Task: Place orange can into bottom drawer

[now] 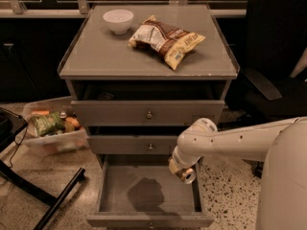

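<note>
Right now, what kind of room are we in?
Probably an office: a drawer cabinet, a black chair, speckled floor. The hand holds a can over the bottom drawer.

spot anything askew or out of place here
Nothing spilled. The small orange-gold drink can sits tilted in the gripper, over the right edge of the open grey bottom drawer, not its middle.
</note>
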{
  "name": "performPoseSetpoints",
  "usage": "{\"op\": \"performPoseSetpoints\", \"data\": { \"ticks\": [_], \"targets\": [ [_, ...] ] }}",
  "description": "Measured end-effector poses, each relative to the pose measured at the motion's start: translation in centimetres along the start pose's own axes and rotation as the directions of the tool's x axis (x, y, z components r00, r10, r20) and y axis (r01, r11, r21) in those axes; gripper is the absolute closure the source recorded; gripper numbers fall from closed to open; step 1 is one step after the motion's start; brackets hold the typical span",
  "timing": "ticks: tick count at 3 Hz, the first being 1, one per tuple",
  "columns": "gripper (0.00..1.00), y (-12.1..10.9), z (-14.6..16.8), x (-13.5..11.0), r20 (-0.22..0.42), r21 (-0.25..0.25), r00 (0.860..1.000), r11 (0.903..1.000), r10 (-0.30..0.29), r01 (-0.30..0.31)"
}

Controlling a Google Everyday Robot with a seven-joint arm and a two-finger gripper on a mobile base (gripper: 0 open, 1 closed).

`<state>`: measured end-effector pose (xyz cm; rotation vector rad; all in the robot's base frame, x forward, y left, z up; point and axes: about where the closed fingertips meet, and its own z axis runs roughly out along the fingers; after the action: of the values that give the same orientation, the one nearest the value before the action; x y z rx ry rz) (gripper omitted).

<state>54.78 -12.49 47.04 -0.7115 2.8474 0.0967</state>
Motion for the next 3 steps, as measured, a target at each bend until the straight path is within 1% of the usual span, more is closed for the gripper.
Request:
{"op": "performPoseSetpoints", "data": {
  "ticks": [1, 2, 3],
  "targets": [
    [1.00, 0.1, -0.1, -0.2, 0.006, 0.010, 1.000, 0.9999, 0.010, -0.010],
    [1.00, -0.2, 3.2, -1.8, 0.032, 0.012, 0.997, 0.9979, 0.063, -0.064],
    [1.00, 0.3, 9.2, -3.4, 0.051, -0.010, 0.992, 0.9930, 0.118, -0.118]
  ]
}}
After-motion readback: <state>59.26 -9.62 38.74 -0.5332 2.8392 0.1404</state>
